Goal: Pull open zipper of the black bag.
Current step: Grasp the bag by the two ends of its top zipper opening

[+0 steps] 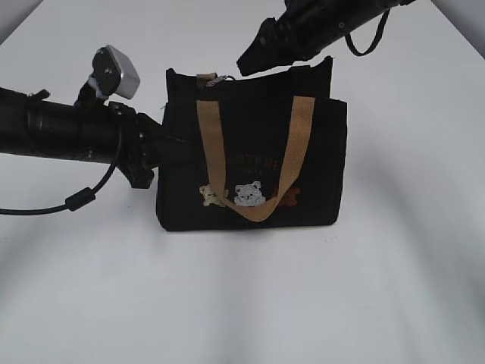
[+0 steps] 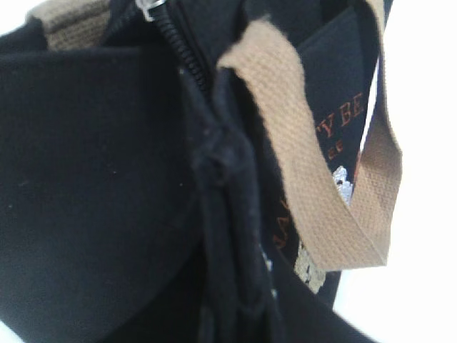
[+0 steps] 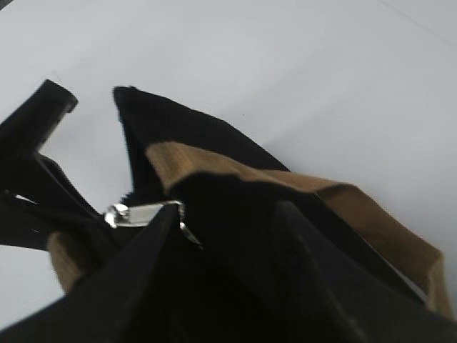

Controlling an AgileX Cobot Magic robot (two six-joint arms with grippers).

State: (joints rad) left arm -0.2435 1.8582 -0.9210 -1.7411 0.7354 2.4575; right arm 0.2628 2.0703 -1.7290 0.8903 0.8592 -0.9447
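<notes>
White tabletop (image 1: 379,303), black bag (image 1: 250,163) upright.
Left tool (image 1: 178,148) clamped on bag's side; right tool (image 1: 246,64) apart at zipper pull (image 3: 143,213): close squarely, draw level.

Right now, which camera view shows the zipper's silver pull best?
The right wrist view: the silver pull sits sharp and close, mid-frame. The left wrist view catches only its tip at the top edge. In the exterior view it is a tiny glint on the black bag.
</notes>
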